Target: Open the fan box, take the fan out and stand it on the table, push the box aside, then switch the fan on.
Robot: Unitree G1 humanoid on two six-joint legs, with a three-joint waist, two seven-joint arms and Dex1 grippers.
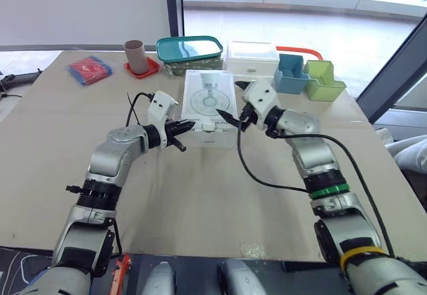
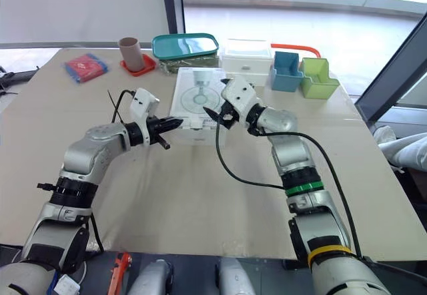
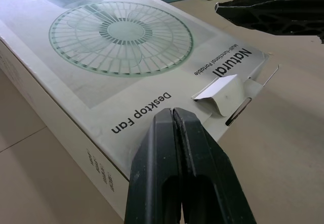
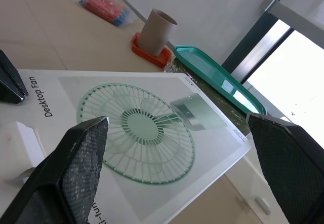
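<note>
fan box (image 1: 208, 101) lying flat at mid-table (image 1: 200, 201), printed face up, one short end toward the robot, lid closed. nearest, the left gripper (image 3: 172, 111) meets the near top edge of the box from the robot's left; the left wrist view resolves its two black fingers (image 3: 152, 153) as pressed together with nothing between them, tips at the words "desktop fan", though contact with the card cannot be told. the same view shows a detail the head views leave small: the white tuck tab (image 3: 223, 89) at the near end stands partly lifted from its slot. just beyond, the right gripper (image 4: 175, 118) hangs over the box from the robot's right; the right wrist view shows its fingers (image 4: 76, 168) spread wide and holding nothing, framing the printed fan grille. the head views supply the far row along the table's back edge, from the robot's left: a red and blue packet (image 1: 89, 70), a brown cup (image 1: 135, 53) on a red coaster (image 1: 143, 70), a teal-lidded container (image 1: 189, 48), a white container (image 1: 252, 58) just behind the box, a blue bin (image 1: 291, 75) and a green bin (image 1: 323, 81).
</note>
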